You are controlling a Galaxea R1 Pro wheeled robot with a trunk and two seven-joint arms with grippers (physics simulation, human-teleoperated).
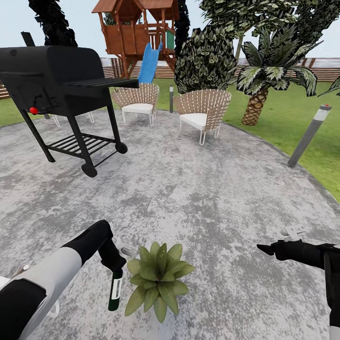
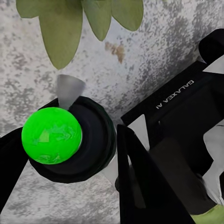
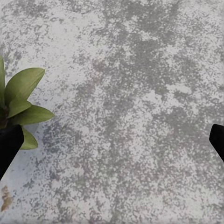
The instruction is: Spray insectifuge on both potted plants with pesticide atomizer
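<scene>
My left gripper (image 1: 114, 270) is shut on the pesticide atomizer (image 1: 114, 290), a dark green bottle with a white label that hangs down from the fingers just left of a potted plant (image 1: 158, 278). In the left wrist view the atomizer (image 2: 70, 140) is seen end on, with a bright green round tip inside a black ring, and the plant's leaves (image 2: 60, 32) lie just beyond it. My right gripper (image 1: 264, 249) is open over bare paving to the right of the plant, whose leaves (image 3: 23, 100) show at the edge of its view. The other potted plant is out of view.
Grey round paving (image 1: 189, 189) spreads ahead. A black grill (image 1: 61, 80) stands at the far left, two wicker chairs (image 1: 200, 113) (image 1: 137, 101) at the back, and a bollard lamp (image 1: 309, 134) at the right lawn edge. A palm shrub (image 1: 269, 75) and a play tower with a blue slide (image 1: 148, 61) are beyond.
</scene>
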